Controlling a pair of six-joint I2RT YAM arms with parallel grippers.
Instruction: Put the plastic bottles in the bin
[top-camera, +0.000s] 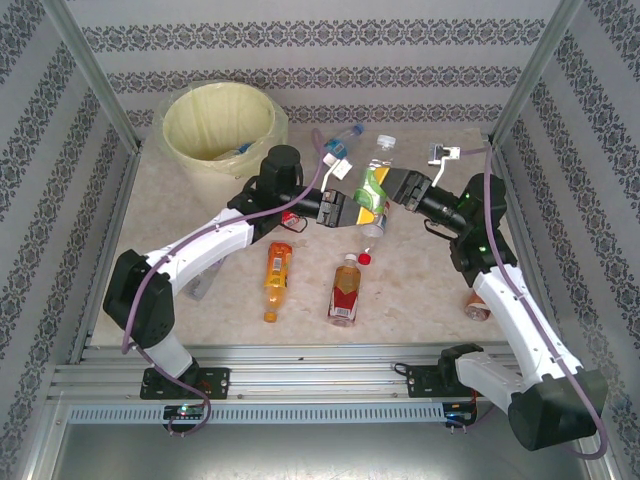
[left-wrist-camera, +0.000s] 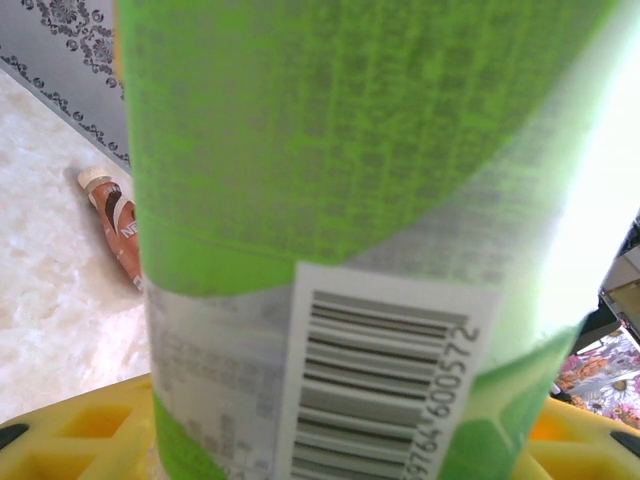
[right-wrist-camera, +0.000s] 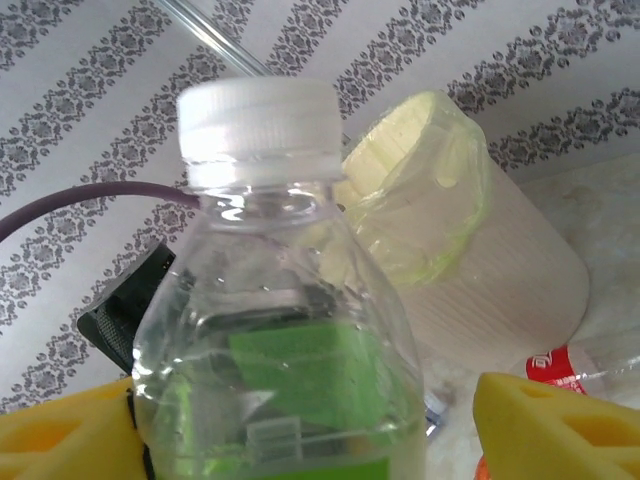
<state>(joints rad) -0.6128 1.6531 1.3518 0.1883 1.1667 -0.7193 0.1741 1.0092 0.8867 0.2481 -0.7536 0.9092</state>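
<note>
The green bottle hangs above the table at the centre of the overhead view, between the two claws. Its long axis runs nearly up and down the frame, with the white cap toward the top edge and the base toward the bottom. The left claw pinches its lower body: in the left wrist view, yellow fingers press both sides of the green label at the bottom of the frame. The right claw is spread. In its own view the right-hand finger stands clear of the bottle, whose cap points at the top of the frame. The label's fine print is too blurred to read. A white barcode patch has digits ending 600572 running up its right side. The bin stands at the upper left, well apart from the green bottle. Below centre, an orange bottle and a red-label bottle lie flat, both lengthwise up the frame.
</note>
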